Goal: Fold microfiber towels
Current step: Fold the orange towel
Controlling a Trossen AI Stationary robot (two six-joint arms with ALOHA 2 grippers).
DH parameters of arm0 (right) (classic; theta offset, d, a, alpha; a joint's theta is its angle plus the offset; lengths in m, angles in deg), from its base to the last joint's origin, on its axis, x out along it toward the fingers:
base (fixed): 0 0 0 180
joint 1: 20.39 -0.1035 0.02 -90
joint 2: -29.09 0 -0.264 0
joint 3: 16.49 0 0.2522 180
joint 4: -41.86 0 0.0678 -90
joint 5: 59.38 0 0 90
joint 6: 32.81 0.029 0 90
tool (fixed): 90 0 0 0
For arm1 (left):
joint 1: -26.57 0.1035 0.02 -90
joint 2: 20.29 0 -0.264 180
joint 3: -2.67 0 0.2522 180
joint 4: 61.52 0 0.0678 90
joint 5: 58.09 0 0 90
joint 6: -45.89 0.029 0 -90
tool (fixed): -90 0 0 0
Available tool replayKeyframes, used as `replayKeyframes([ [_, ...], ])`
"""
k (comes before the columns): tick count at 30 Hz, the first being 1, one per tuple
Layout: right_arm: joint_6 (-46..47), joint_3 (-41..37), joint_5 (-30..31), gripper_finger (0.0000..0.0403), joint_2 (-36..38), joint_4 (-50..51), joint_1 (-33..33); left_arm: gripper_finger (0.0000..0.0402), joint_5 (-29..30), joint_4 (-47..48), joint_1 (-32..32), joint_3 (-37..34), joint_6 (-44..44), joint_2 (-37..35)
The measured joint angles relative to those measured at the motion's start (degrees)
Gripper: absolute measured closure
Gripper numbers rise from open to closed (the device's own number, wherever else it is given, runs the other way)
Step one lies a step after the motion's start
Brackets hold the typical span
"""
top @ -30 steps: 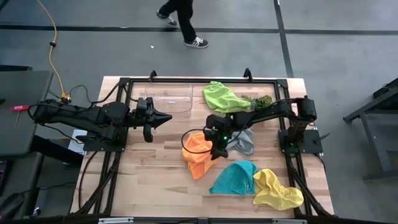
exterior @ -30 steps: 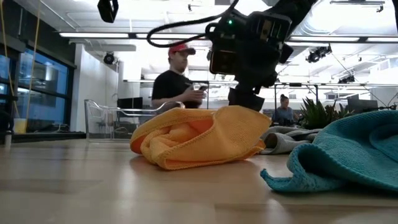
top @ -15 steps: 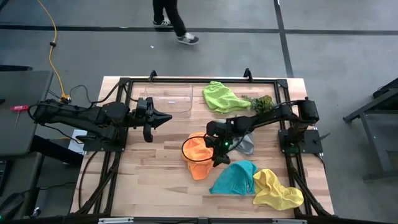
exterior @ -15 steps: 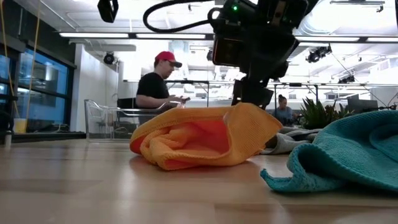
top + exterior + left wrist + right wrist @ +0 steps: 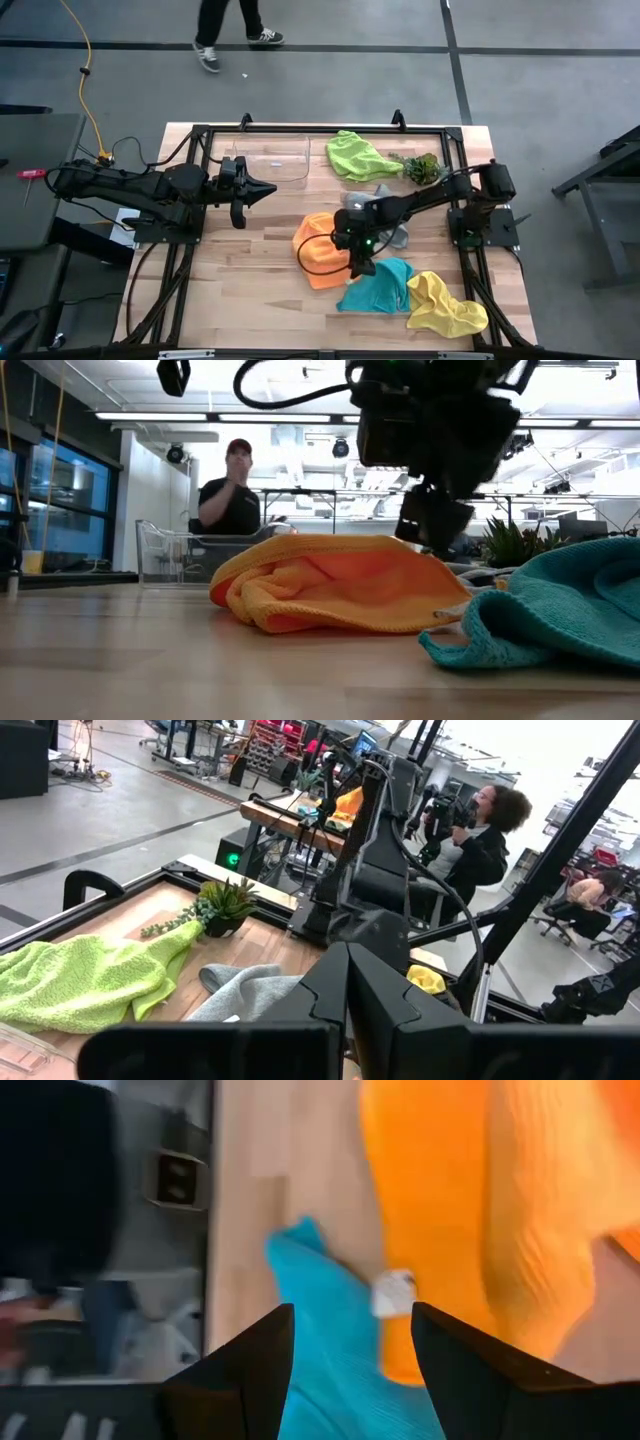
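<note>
The orange towel (image 5: 318, 250) lies crumpled at the table's middle, also in the low view (image 5: 330, 585). My right gripper (image 5: 362, 265) is open just above its near right edge, beside the teal towel (image 5: 378, 285). The right wrist view shows the gripper (image 5: 350, 1315) over the orange towel (image 5: 450, 1200) and the teal towel (image 5: 330, 1350). The yellow towel (image 5: 445, 305) lies near right and the lime green one (image 5: 358, 155) far back. The grey towel (image 5: 392, 236) lies partly under the right arm. My left gripper (image 5: 262, 190) is shut and empty at the left. My right gripper points down with its fingers (image 5: 432, 530) apart, close over the orange towel's right edge (image 5: 420, 550). I cannot tell whether they touch it. The teal towel shows between the fingers in the right wrist view.
A clear plastic tray (image 5: 270, 160) stands at the far left of the table and a small plant sprig (image 5: 420, 165) at the far right. A black frame (image 5: 200, 135) runs round the table. A person (image 5: 225, 25) walks on the floor beyond it.
My right gripper has gone toward the table's near edge, taking the orange towel's right edge with it. That edge was raised at the fingers half a second ago and now lies low. The towel is spread wider, and its left part has stayed in place.
</note>
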Motion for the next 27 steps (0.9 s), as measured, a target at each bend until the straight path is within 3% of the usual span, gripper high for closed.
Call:
replayKeyframes([
  [12,-13.39,-0.04,20.37,0.0208,0.0,6.5,-9.03,0.0401,0.0,0.03,0.0,0.0,0.01,0.0],
  [21,-15.0,-0.2,25.78,0.0214,0.0,5.88,-11.81,0.0401,0.0,0.53,0.0,0.0,0.01,0.0],
  [27,-16.53,-0.2,29.18,0.0263,0.0,5.41,-12.48,0.0401,0.22,1.07,-0.01,0.0,-0.01,0.0],
])
